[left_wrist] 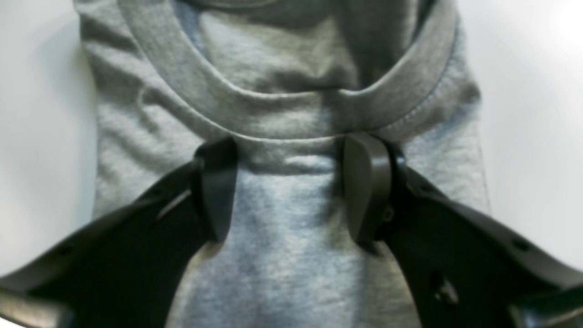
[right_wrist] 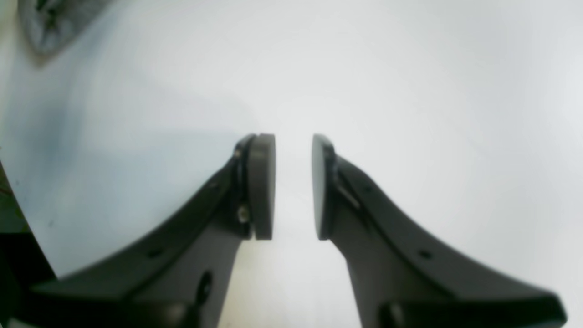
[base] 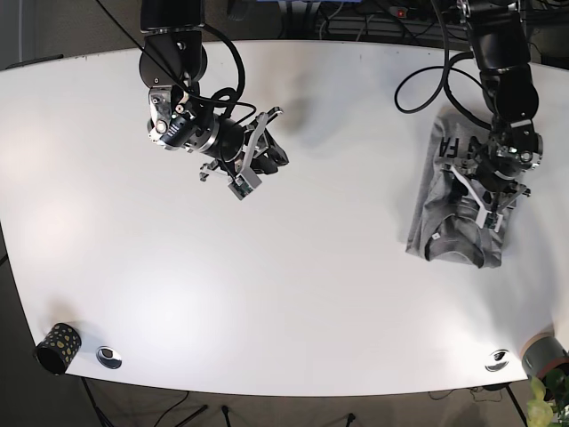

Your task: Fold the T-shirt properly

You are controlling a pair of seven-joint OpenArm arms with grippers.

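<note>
The grey T-shirt [base: 449,218] lies folded into a narrow rectangle at the right of the white table [base: 338,267], with dark lettering near its far end. In the left wrist view its ribbed collar [left_wrist: 291,114] curves just ahead of my fingertips. My left gripper [left_wrist: 291,141] is open, its two pads spread over the shirt's chest just below the collar with no fabric pinched between them; I cannot tell whether they touch it. My left gripper [base: 484,191] sits over the shirt's middle. My right gripper [right_wrist: 294,141] is open by a narrow gap, empty, over bare table at the left [base: 258,156].
A black dotted cup [base: 58,347] and a small metal disc [base: 109,357] stand at the near left corner. Another disc [base: 497,360] and a pot [base: 544,354] are at the near right. Cables [base: 427,80] trail over the far edge. A blurred grey shape [right_wrist: 45,23] shows far off.
</note>
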